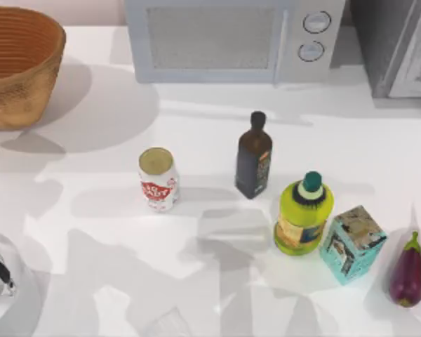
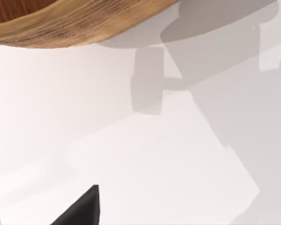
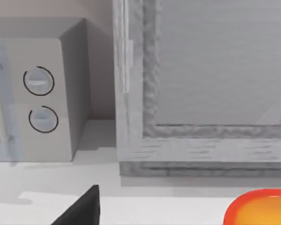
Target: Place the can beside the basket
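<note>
White tabletop: the can point(image 1: 158, 179) stands upright at centre-left, untouched, well apart from the basket point(image 1: 21, 67) at upper left. I cannot tell either gripper's state, so the pickup seems unstarted.

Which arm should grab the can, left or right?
Probably left. The can stands left of centre on the table, and the basket sits far left. The left wrist view shows the basket rim close by, so that arm is already on that side.
</note>
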Motion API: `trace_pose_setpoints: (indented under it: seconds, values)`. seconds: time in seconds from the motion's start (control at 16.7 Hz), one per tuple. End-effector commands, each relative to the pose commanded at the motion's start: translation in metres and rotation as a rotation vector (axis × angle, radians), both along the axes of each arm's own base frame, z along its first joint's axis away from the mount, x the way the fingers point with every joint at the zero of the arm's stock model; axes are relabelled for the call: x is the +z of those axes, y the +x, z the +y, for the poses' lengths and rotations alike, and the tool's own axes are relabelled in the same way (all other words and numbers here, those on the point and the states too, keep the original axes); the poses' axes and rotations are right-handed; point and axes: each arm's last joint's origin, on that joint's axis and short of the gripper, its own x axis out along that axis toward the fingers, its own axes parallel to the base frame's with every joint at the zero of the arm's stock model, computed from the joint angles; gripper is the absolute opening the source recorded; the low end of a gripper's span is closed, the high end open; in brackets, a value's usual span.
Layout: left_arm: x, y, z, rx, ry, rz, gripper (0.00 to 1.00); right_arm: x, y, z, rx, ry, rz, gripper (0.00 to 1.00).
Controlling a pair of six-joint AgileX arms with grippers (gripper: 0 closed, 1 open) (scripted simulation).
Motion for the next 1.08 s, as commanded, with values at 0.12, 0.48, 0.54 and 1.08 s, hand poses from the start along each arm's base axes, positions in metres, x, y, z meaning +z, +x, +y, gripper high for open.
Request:
trace_pose_setpoints:
  seconds: [0.12, 0.48, 0.54, 1.08]
  values:
    - [-0.003, 0.037, 0.009, -0.065, 0.031, 0.161, 1.00, 0.000, 0.000, 0.000, 0.000, 0.000, 0.000, 1.00]
    - [-0.043, 0.119, 0.033, -0.244, 0.044, 0.531, 1.00, 0.000, 0.000, 0.000, 0.000, 0.000, 0.000, 1.00]
    - [-0.049, 0.126, 0.036, -0.265, 0.041, 0.568, 1.00, 0.000, 0.000, 0.000, 0.000, 0.000, 0.000, 1.00]
    - [-0.061, 0.137, 0.038, -0.304, 0.035, 0.630, 1.00, 0.000, 0.000, 0.000, 0.000, 0.000, 0.000, 1.00]
